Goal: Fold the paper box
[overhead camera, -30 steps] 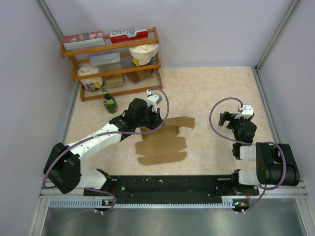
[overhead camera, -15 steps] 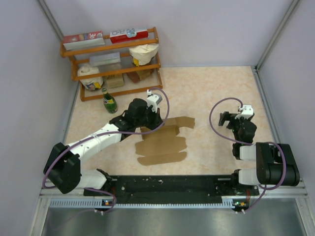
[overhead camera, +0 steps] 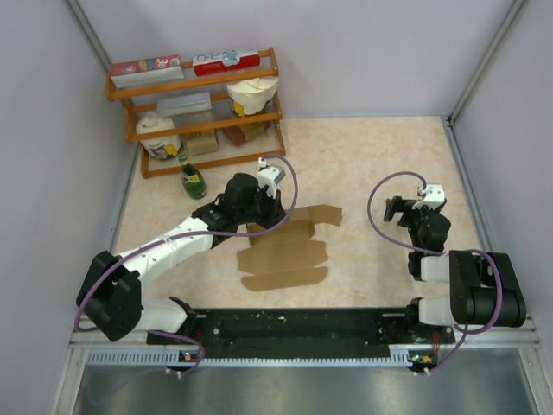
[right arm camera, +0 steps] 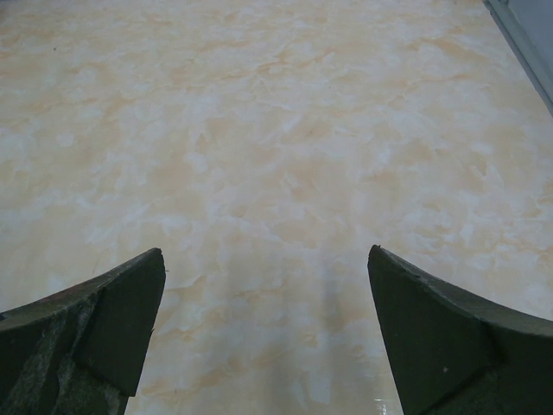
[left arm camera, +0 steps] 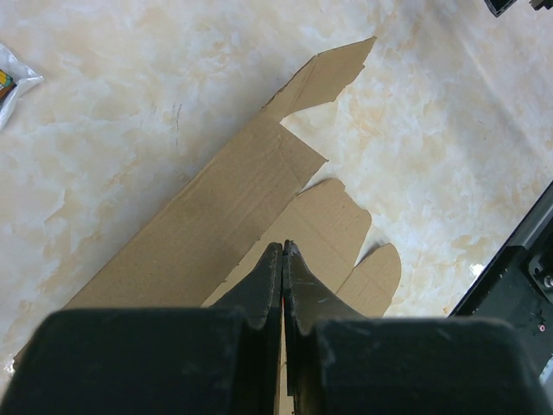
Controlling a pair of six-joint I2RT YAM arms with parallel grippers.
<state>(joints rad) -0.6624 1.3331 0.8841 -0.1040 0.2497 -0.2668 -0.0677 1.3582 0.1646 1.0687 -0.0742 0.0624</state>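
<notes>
Paper box [overhead camera: 285, 255], plain brown, lies unfolded; left fingers [left arm camera: 266, 281] pressed together; right fingers [right arm camera: 112, 307] spread.

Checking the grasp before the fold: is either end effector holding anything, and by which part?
Right end effector: open, empty. Left end effector: shut, tips over the paper box; a pinch cannot be told.
</notes>
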